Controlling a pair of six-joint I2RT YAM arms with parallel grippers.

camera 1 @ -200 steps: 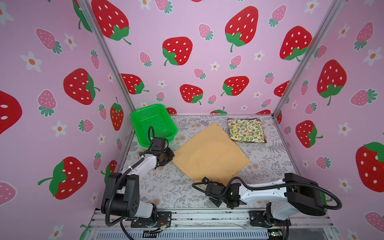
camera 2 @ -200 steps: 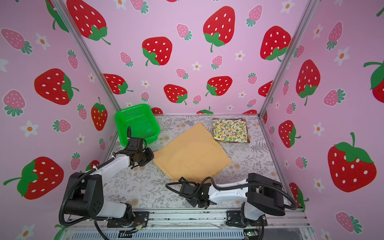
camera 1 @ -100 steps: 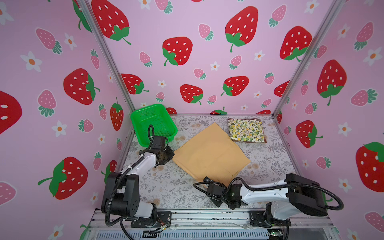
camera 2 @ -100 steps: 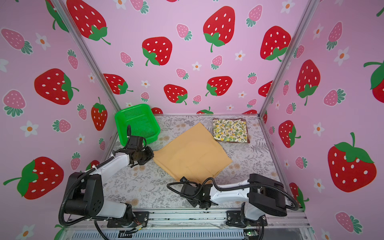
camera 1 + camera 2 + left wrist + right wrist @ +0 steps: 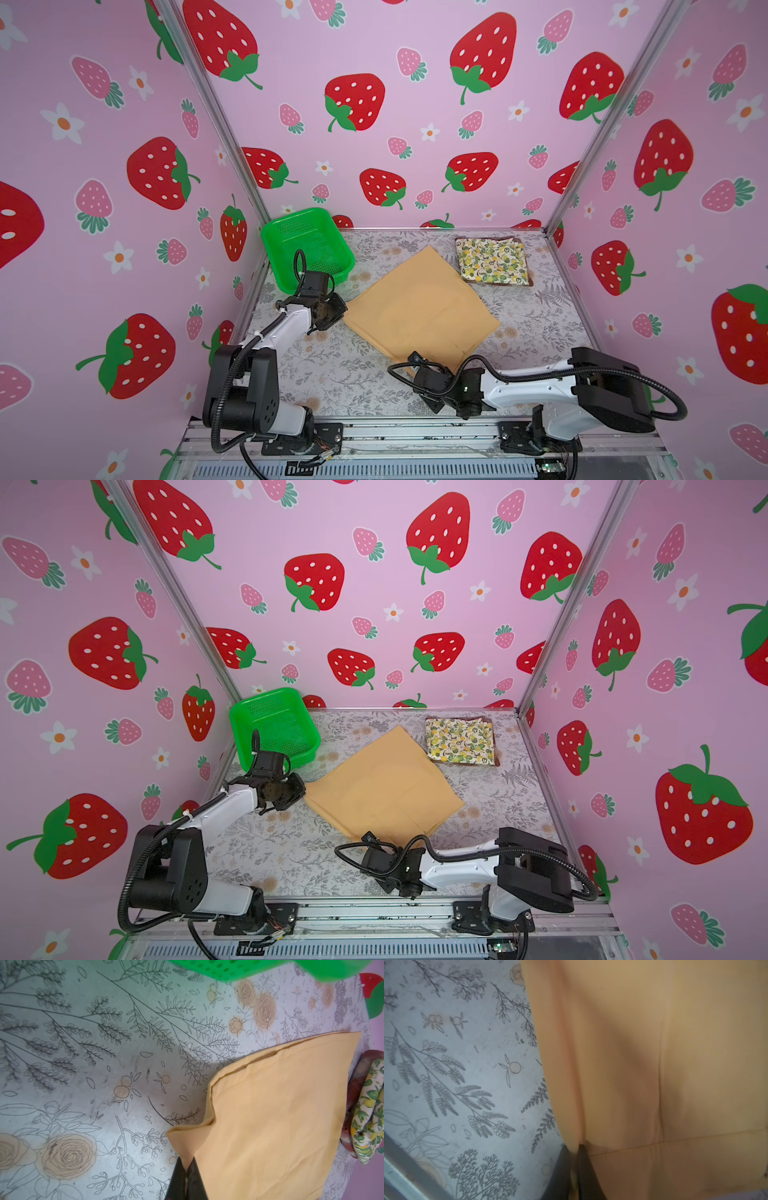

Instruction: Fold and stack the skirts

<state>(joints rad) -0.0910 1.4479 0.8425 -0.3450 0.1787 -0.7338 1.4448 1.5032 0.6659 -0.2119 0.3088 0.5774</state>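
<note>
The mustard-yellow skirt lies spread flat mid-table, turned like a diamond. My left gripper is at its left corner. In the left wrist view that gripper is shut on the corner, and the cloth rises in a small peak there. My right gripper is at the near corner. In the right wrist view it is shut on the skirt's edge. The folded lemon skirt lies on the folded plaid skirt at the far right.
A green perforated basket stands empty at the far left corner, just behind my left gripper. Pink strawberry walls close in three sides of the table. A metal rail runs along the front edge, next to my right arm.
My right gripper has shut on the near edge of the mustard skirt. The left gripper has kept its hold and place.
</note>
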